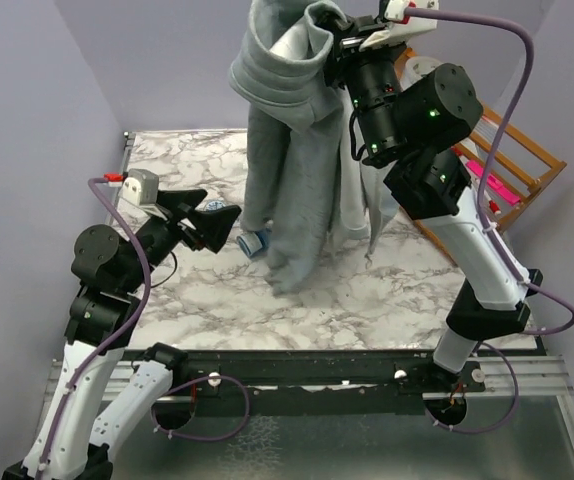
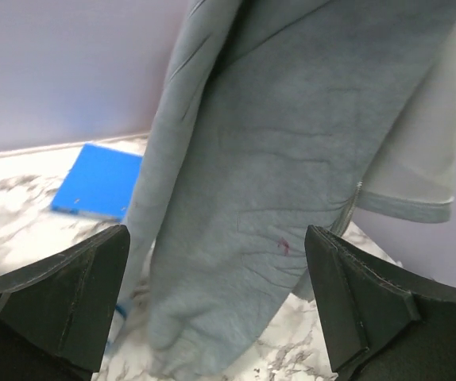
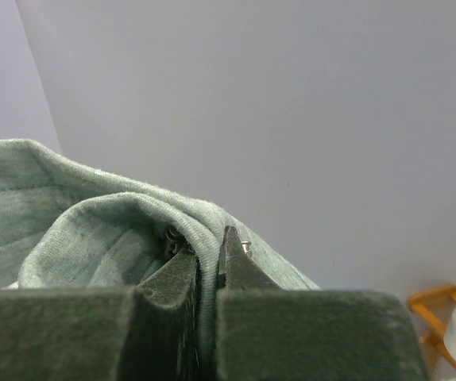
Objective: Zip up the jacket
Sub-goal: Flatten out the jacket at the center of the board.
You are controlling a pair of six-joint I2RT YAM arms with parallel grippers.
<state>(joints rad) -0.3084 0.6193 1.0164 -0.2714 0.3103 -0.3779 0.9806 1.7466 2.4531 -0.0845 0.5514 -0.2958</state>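
Observation:
The light grey fleece jacket [image 1: 297, 150] hangs high over the marble table, its lower end touching the tabletop. My right gripper [image 1: 335, 48] is raised at the top and shut on a fold of the jacket's edge [image 3: 204, 238]; a small metal zipper part shows beside the fingers [image 3: 172, 274]. My left gripper [image 1: 229, 225] is open and raised at the left, pointing at the hanging cloth. In the left wrist view the jacket [image 2: 291, 159] fills the space between my wide-apart fingers [image 2: 69, 294], with a pale zipper edge at the right.
A flat blue pad [image 2: 97, 181] lies on the marble table [image 1: 367, 290] behind the jacket, partly hidden in the top view [image 1: 255, 242]. A wooden rack [image 1: 512, 160] with pink items and a tape roll stands at the back right. Grey walls enclose the table.

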